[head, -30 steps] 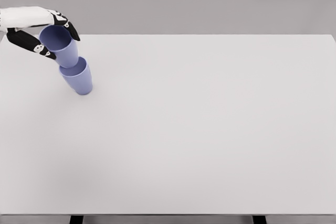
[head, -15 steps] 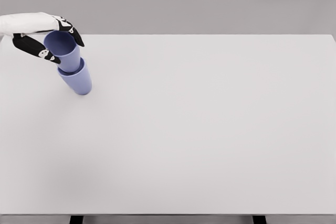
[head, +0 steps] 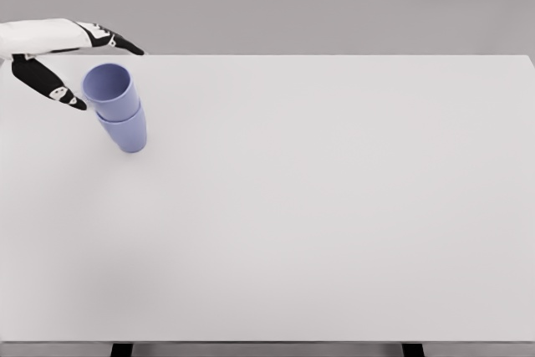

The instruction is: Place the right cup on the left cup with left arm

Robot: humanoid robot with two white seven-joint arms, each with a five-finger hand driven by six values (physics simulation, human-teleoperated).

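Two lavender-blue cups are nested at the far left of the white table [head: 318,206]. The upper cup [head: 110,89] sits inside the lower cup [head: 125,133], which stands on the table. My left hand [head: 104,68] reaches in from the left edge, just behind and beside the upper cup. Its fingers [head: 117,40] are spread apart, the thumb [head: 58,93] on the near side, and neither touches the cup. The right arm does not show.
The table's far edge [head: 334,55] runs just behind the hand, with a plain grey wall beyond it. The table's left edge lies close to the cups.
The held cup came down and slid deeper into the lower cup. Then the left hand's fingers spread and let go of it, the fingers swinging away to either side.
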